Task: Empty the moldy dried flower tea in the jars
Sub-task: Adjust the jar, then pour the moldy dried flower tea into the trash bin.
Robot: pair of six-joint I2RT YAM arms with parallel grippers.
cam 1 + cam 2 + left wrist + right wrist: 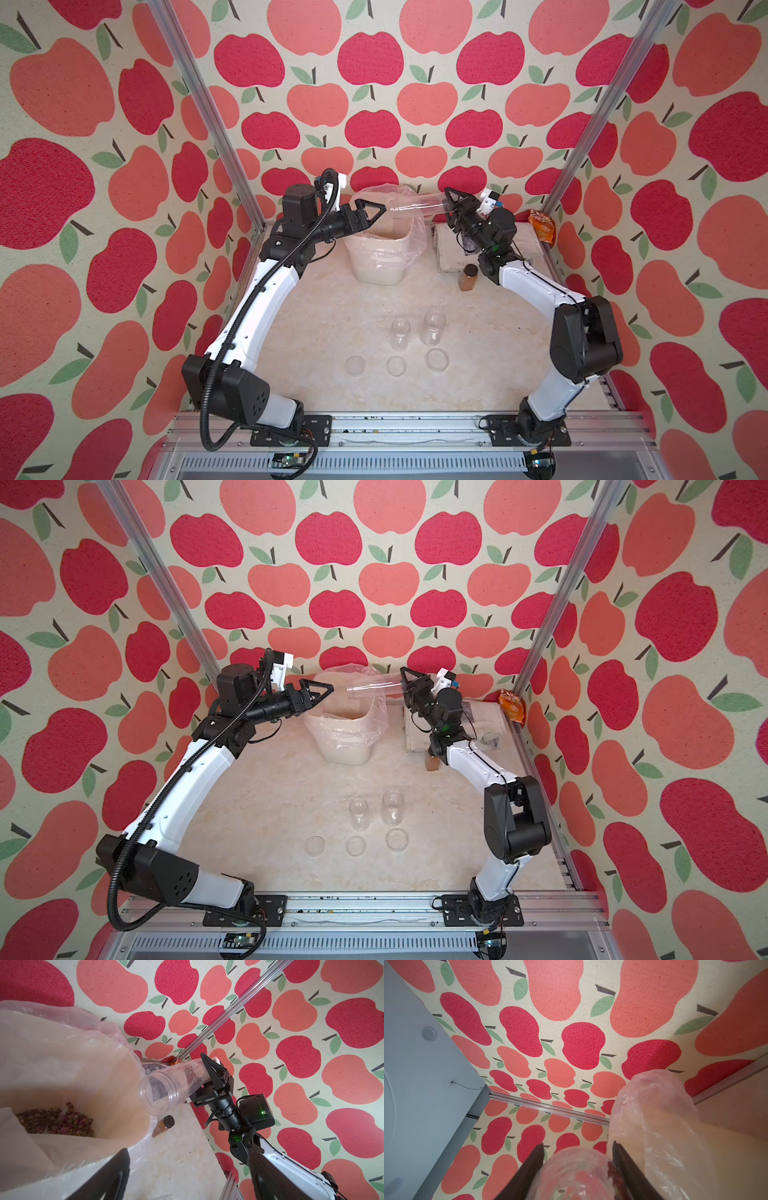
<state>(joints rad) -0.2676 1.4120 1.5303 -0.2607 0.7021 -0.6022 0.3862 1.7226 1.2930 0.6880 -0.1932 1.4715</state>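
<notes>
My right gripper (451,203) is shut on a clear jar (415,208), lying on its side with its open mouth over the white bin (374,266). In the right wrist view both fingers press the jar's (575,1172) walls. A few dark bits cling inside the jar (166,1088) near its base. Dried flower tea (56,1122) lies heaped in the lined bin. My left gripper (380,208) stands open and empty just left of the jar's mouth. Two more clear jars (400,332) (434,326) stand at the table's front, with three round lids (396,365) before them.
An amber jar with a black cap (468,277) stands right of the bin, beside a folded cloth (446,249). An orange packet (541,226) lies in the back right corner. Loose clear liner (654,1115) rises above the bin's rim. Metal frame posts flank the table.
</notes>
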